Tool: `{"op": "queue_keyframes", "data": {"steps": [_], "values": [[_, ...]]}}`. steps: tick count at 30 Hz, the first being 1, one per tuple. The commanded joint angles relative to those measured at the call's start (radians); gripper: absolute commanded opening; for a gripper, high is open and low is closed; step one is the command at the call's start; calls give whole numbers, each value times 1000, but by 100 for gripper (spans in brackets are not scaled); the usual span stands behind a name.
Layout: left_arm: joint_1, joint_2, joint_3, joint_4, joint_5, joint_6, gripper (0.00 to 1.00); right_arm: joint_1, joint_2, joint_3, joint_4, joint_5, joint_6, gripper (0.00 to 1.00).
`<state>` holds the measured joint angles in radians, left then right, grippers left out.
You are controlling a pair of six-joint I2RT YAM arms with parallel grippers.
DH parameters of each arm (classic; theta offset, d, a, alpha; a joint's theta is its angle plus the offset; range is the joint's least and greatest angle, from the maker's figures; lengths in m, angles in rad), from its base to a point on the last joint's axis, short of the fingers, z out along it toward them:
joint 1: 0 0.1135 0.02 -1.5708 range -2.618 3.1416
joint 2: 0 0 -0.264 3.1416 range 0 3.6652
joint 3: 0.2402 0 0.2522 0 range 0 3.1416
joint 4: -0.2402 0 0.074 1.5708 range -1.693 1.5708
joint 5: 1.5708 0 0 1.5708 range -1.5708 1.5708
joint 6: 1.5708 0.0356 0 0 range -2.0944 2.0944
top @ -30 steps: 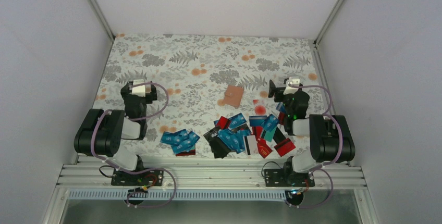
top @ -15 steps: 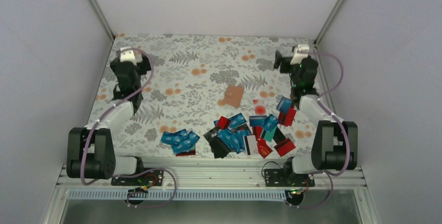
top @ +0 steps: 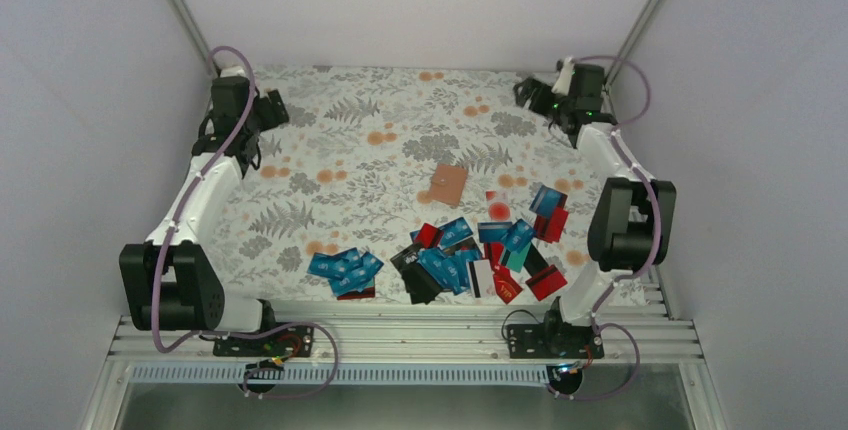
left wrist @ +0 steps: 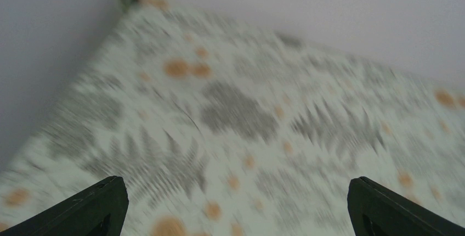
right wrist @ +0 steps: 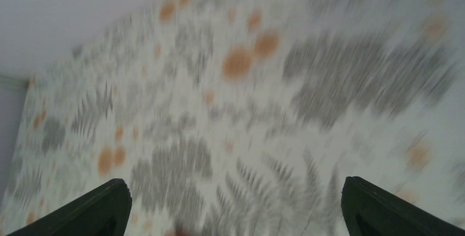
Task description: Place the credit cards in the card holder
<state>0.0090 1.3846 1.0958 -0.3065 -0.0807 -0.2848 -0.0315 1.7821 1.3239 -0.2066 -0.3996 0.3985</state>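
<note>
Reaching out over the far corners: the top view puts the left gripper (top: 268, 110) above the far-left corner of the table (top: 400, 120) and the right gripper (top: 527, 93) above the far-right corner, both well apart from the task items.

Top view only: the card holder (top: 448, 184) lies flat near the table's centre. The credit cards (top: 455, 255) lie in a loose overlapping band at the near edge, with a smaller blue group to its left. The holder lies apart from the cards.

Wrist views, both blurred, show patterned cloth and white wall. Left wrist: fingers (left wrist: 98, 206) spread wide at the lower corners, bare table between them. Right wrist: fingers (right wrist: 104, 208) likewise wide apart over bare cloth.
</note>
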Motion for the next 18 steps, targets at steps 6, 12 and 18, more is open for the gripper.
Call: {"op": "queue_keyframes", "data": {"steps": [6,12,18], "values": [[-123,9,-85,-156,430,13,100,215,14,-165,-134,-227,127,87],[-214,22,-121,-126,434,-25,98,273,56,-225,-142,-215,148,66],[-244,3,-137,-113,425,-55,98,281,64,-324,-106,-206,159,58]]}}
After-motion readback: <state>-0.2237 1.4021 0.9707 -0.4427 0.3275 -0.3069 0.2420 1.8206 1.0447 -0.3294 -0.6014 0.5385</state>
